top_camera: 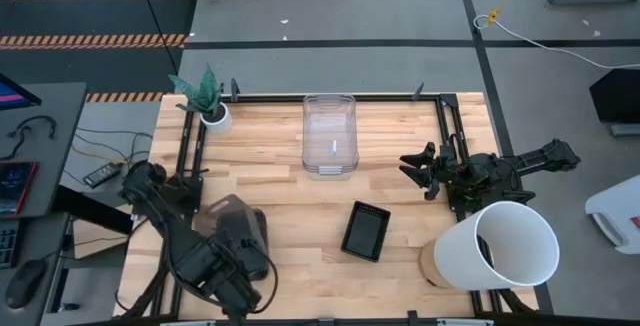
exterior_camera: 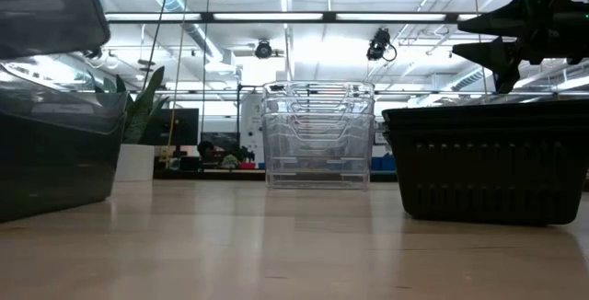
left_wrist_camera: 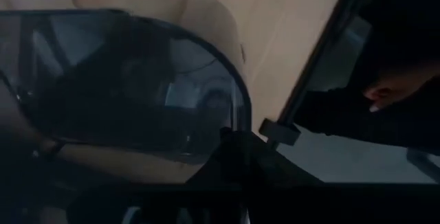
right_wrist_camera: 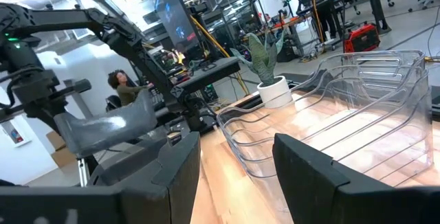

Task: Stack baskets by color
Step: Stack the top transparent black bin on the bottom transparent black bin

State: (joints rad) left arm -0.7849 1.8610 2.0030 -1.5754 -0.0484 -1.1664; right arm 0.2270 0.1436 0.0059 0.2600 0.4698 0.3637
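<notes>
- Overhead, the left gripper (top_camera: 232, 284) hung over the near left corner of the wooden counter (top_camera: 290, 216), its fingers closed on the rim of a smoky grey translucent basket (top_camera: 228, 228) held tilted above the boards.
- From the left wrist camera, that grey basket (left_wrist_camera: 130, 80) filled most of the view, its rounded rim pinched where the dark fingers (left_wrist_camera: 240, 159) met.
- At counter height, the grey basket (exterior_camera: 51, 107) loomed at the left edge, a second grey shape showing above it.
- Across the counter, the right gripper (top_camera: 418, 170) hovered near the right rail, fingers partly open and holding nothing, pointed toward the clear baskets (top_camera: 330, 134).
- Those clear baskets, nested in a stack (exterior_camera: 318, 134), sat at the far middle of the counter.
- A small black mesh basket (top_camera: 365, 231) rested alone at near centre, apart from the others.
- A large white bucket (top_camera: 500, 246) stood upright at the near right corner.
- A potted plant (top_camera: 208, 101) stood at the far left corner.
</notes>
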